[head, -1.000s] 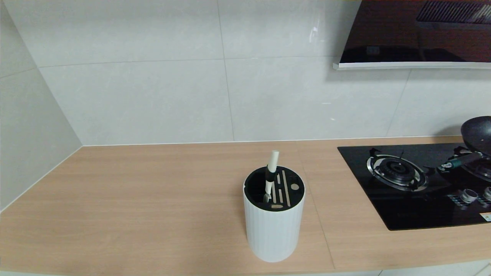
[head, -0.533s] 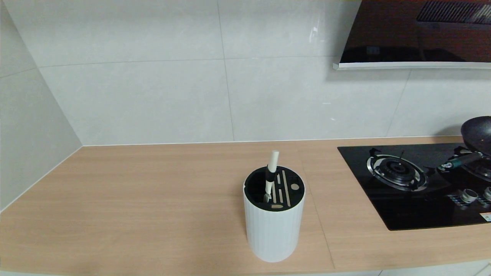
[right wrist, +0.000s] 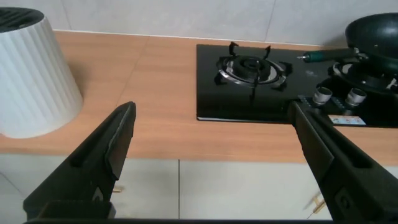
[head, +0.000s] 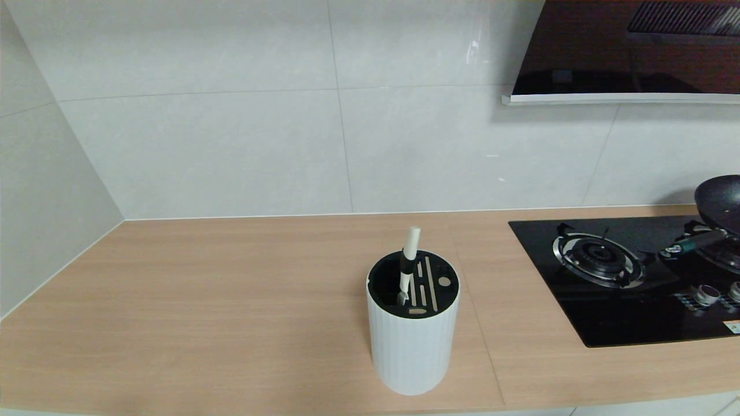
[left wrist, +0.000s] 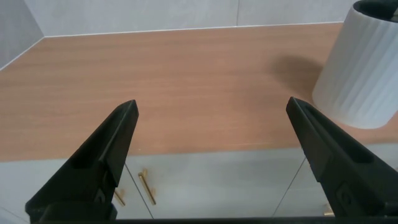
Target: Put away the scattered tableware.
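Note:
A white ribbed utensil holder (head: 413, 332) with a black slotted top stands near the counter's front edge, centre. One utensil with a white handle and black collar (head: 407, 257) sticks up out of its open section. The holder's side shows in the left wrist view (left wrist: 362, 68) and in the right wrist view (right wrist: 34, 74). My left gripper (left wrist: 211, 115) hangs open in front of the counter edge, to the holder's left, with nothing between its fingers. My right gripper (right wrist: 211, 115) is open too, held off the front edge between the holder and the hob.
A black gas hob (head: 630, 277) lies on the right of the wooden counter (head: 202, 300), with a dark pan (head: 720, 202) on its far burner. A range hood (head: 624, 52) hangs above. Tiled walls close off the back and left. Cabinet doors with gold handles (left wrist: 146, 186) sit below the counter.

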Motion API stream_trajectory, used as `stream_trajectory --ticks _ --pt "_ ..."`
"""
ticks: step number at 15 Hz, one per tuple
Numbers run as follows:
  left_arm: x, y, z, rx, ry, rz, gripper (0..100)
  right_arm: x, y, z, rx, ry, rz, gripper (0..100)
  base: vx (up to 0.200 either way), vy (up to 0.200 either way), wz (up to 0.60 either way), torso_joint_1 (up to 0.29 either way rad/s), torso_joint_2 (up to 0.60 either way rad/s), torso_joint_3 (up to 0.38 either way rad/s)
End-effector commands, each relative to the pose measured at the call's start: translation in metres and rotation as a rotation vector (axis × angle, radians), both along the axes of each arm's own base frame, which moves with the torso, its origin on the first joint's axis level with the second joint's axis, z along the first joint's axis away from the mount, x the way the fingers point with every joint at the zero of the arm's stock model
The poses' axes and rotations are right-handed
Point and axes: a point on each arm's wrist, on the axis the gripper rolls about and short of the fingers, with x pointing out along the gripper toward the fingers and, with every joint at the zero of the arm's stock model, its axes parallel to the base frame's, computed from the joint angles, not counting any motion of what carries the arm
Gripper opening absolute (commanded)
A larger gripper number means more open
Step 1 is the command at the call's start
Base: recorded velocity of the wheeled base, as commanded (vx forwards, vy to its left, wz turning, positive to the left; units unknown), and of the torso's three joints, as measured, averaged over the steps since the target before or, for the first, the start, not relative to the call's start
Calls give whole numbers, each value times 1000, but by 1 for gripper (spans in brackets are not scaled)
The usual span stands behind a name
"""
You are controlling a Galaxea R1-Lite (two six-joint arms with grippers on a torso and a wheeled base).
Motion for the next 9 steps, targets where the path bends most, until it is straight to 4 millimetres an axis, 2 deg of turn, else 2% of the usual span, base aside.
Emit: stream_trajectory --ticks 1,2,9 --pt "0 0 0 -4 3 0 100 1 0 -1 -2 16 -22 100 0 0 0 0 0 0" --pt "0 0 0 -7 3 0 100 0 -1 -5 23 51 -72 100 0 0 0 0 0 0" --pt "0 0 0 -7 3 0 100 0 -2 -4 55 36 -67 100 0 0 0 0 0 0"
